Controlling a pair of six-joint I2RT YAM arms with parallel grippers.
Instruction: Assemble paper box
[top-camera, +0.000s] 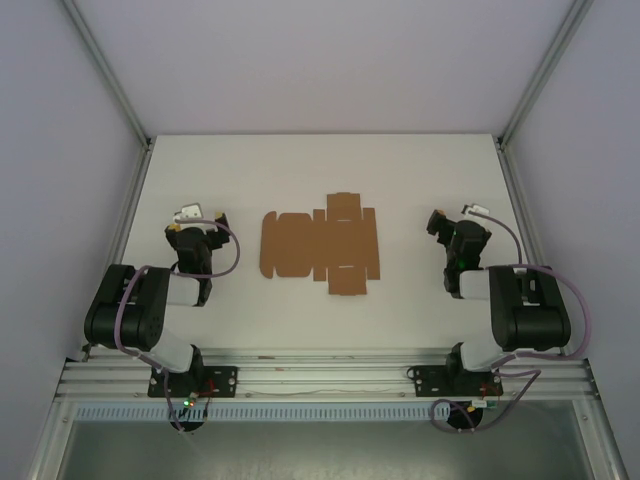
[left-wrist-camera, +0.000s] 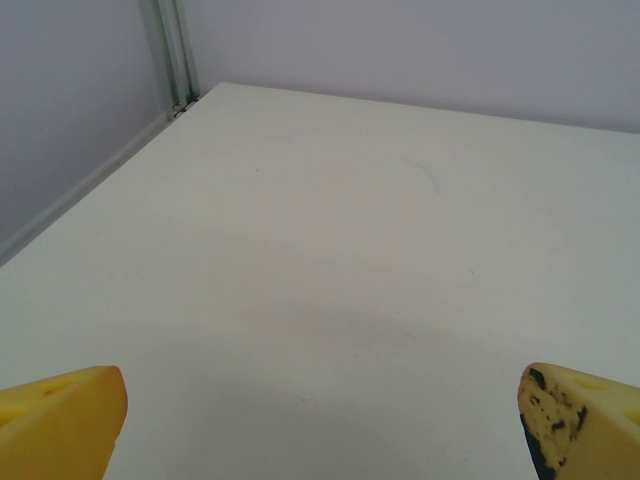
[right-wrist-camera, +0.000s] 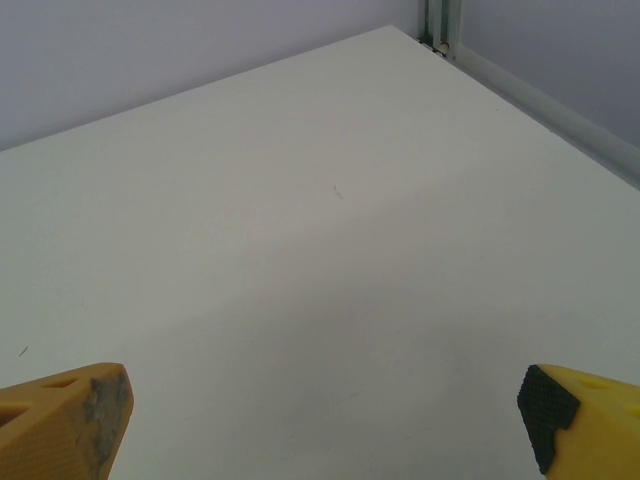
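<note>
Midway across the white worktop (top-camera: 250, 170), seen from the top camera, lies the unfolded brown cardboard paper box (top-camera: 320, 246), a flat die-cut sheet with its flaps and tabs spread out, one tab pointing toward the far wall and one toward the arms. It rests between the two arms and is well apart from both.

The black left gripper (top-camera: 216, 217) sits to the left of the sheet, its arm folded back toward its base. In the left wrist view the left gripper (left-wrist-camera: 320, 425) has its yellow fingers (left-wrist-camera: 60, 420) spread wide at the two bottom corners, with bare worktop between them and nothing held.

The black right gripper (top-camera: 437, 221) sits to the right of the sheet, its arm likewise folded. In the right wrist view the right gripper (right-wrist-camera: 325, 415) is also spread wide, its yellow fingers (right-wrist-camera: 585, 415) apart and holding nothing; one carries a black textured pad, the other a greyish worn face.
</note>
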